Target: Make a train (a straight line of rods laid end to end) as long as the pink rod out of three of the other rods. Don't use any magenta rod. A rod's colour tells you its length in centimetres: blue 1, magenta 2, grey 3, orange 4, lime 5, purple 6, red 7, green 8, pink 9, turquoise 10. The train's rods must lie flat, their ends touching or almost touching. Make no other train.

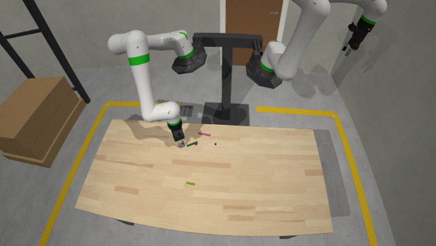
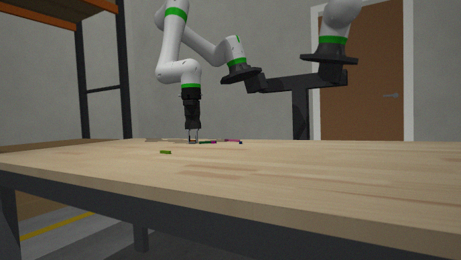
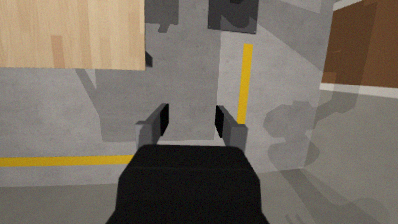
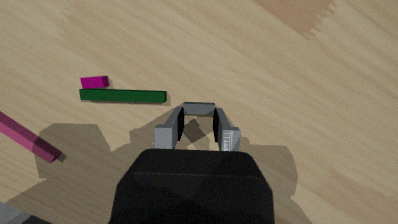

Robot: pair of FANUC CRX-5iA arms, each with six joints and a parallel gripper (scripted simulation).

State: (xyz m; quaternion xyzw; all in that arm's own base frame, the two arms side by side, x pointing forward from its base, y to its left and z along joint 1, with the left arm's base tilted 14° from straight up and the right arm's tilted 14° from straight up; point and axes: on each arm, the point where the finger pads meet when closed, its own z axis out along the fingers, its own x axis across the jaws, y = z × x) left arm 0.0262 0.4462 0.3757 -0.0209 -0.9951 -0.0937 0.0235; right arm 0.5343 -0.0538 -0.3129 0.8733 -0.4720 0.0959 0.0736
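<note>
Grey rod [image 2: 191,143] [image 4: 199,108] seems pinched lengthwise across the tips of the right claw [image 1: 180,144] [image 2: 193,137] [image 4: 198,117], whose fingers stand somewhat over half open, apparently one at each end of it. It hangs very low, at or just above the worktop [image 1: 272,190] [image 2: 268,167] [image 4: 300,90]; whether it touches cannot be told.

Going outward from that claw, by a clock face on the top view, the green rod [image 1: 192,144] [image 2: 205,142] [image 4: 122,96] lies near at three o'clock, with the magenta rod [image 1: 196,143] [image 2: 214,142] [image 4: 94,82] close against its side. The pink rod [image 1: 204,134] [image 2: 232,140] [image 4: 30,137] lies at two, the blue rod [image 1: 215,144] [image 2: 240,143] farther off at three, the lime rod [image 1: 190,183] [image 2: 165,152] well away between five and six. In the exterior view the orange rod [image 2: 192,140] shows behind the fingers.

No train exists yet: no rods lie end to end. Blue, grey and lime would total the pink length, so the grey rod probably comes first, leaving all three to be lined up.

The left claw [image 1: 347,51] [image 3: 192,114] is spread wide off the worktop, holding nothing.
</note>
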